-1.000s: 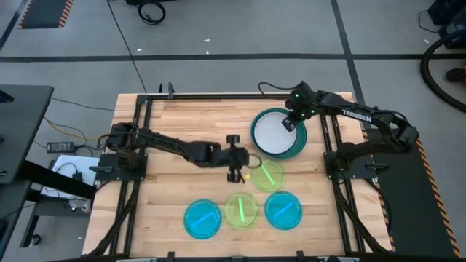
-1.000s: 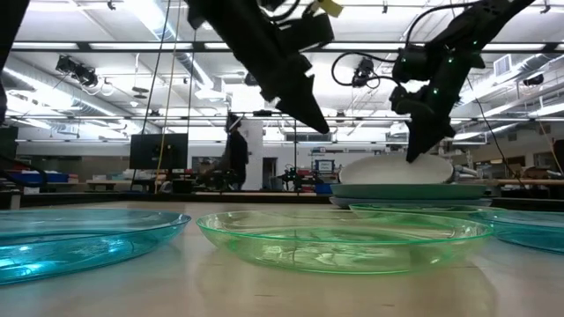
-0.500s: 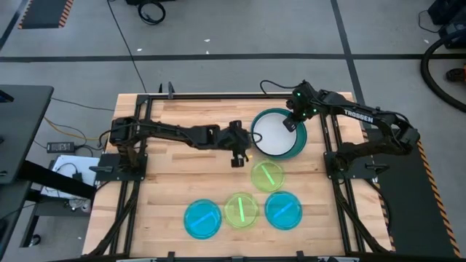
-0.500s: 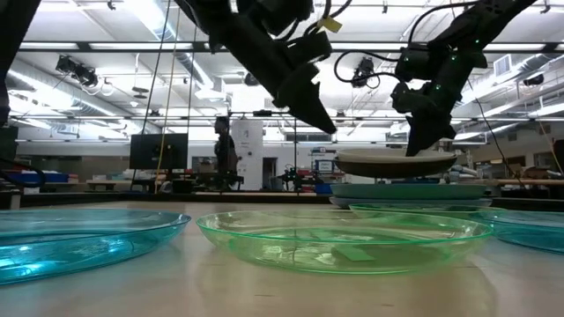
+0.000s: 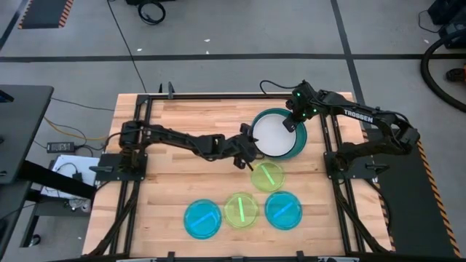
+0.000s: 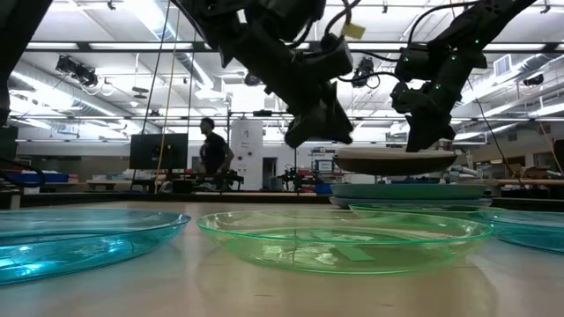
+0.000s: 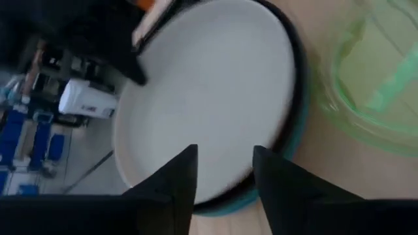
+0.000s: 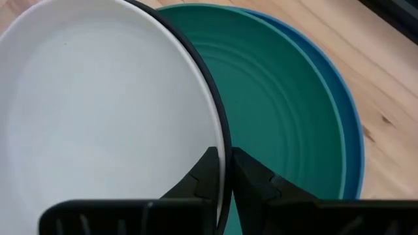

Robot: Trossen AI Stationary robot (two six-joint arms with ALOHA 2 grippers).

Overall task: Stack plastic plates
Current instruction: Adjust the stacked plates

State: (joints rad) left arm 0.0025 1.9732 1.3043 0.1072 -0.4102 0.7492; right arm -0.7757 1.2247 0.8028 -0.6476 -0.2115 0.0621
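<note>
A white plate (image 5: 273, 135) nested in a black plate (image 8: 219, 124) hangs above the teal plate (image 8: 281, 98), which lies in the blue plate (image 8: 341, 111) at the table's far right. My right gripper (image 8: 225, 173) is shut on the lifted pair's far-right rim. My left gripper (image 7: 223, 176) is open, at the pair's left rim (image 5: 251, 138). Two lime green plates (image 5: 267, 176) (image 5: 241, 209) and two cyan plates (image 5: 202, 218) (image 5: 283, 210) rest flat on the near half of the table. My right gripper pinches the nested white and black plates at their far-right rim (image 8: 222, 147), one finger over the white inside, one outside the black edge, coming from above. The pair (image 6: 397, 161) is lifted clear of the teal plate (image 6: 410, 188) and hangs roughly level. My left gripper: I cannot tell whether it touches the rim.
Black frame rails (image 5: 145, 131) run along the table's left and right sides. Bare wood (image 5: 189, 116) lies on the far left. A person (image 6: 210, 150) walks in the room behind the table.
My right gripper has raised the white and black plates off the teal plate, and they now hang level above it. My left gripper has moved from above the bare wood left of the far lime green plate toward the far right, up to the lifted pair's left rim.
</note>
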